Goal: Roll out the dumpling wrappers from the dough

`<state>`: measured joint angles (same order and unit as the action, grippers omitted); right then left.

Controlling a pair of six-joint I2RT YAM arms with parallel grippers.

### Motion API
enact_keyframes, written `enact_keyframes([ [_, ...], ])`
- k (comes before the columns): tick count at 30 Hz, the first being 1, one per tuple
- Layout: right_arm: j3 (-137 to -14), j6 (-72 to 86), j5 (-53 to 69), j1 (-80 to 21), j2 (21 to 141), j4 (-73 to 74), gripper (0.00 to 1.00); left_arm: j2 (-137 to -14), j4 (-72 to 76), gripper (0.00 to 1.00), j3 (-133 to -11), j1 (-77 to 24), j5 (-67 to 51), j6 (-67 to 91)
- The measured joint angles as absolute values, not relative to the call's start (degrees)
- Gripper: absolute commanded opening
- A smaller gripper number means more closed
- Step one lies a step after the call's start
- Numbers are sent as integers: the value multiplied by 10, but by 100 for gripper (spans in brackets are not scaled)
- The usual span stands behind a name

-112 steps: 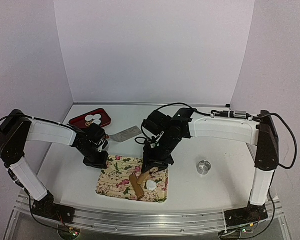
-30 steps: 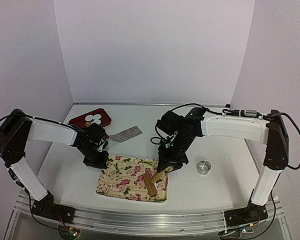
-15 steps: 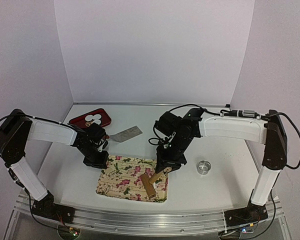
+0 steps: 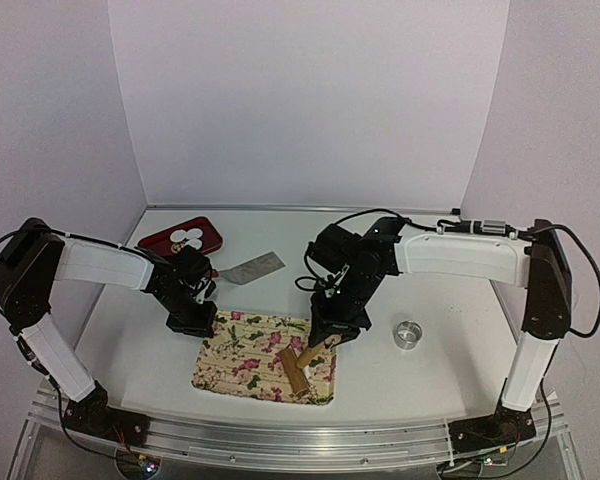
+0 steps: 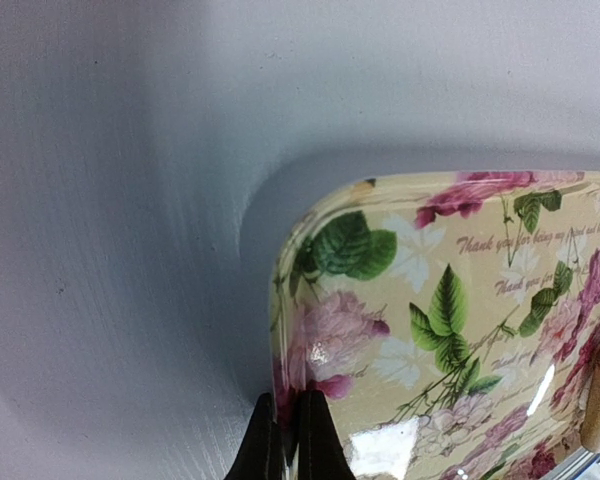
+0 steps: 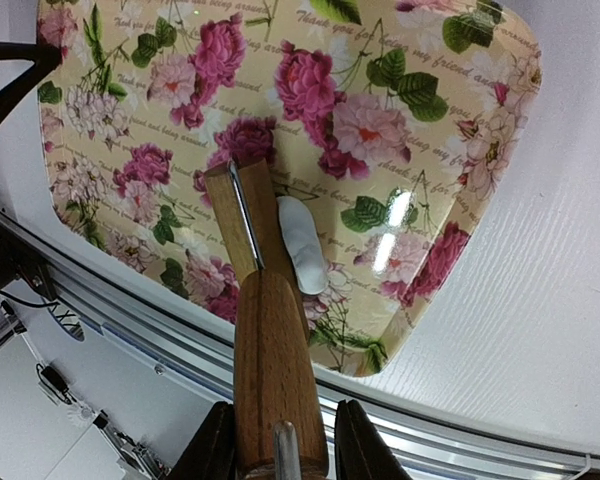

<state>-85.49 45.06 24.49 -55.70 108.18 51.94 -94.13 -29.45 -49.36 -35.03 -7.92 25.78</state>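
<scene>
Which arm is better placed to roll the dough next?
Right. The right gripper holds the pin beside the dough on the tray; the left gripper is shut on the tray's edge.

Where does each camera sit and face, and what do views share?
Top external: high behind the robot, looking down; left arm and right arm show.
Left wrist: low at a corner of the floral tray; left gripper pinches its rim.
Right wrist: above the tray, looking down the rolling pin; right gripper holds it, dough beside.
All share the tray.
</scene>
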Motion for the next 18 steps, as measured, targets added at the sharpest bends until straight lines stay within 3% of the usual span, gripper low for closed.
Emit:
enact_keyframes([
  [18,-881,453,254,-565,1107,520,0,-941,-295,0,-494,-344,-81,253],
])
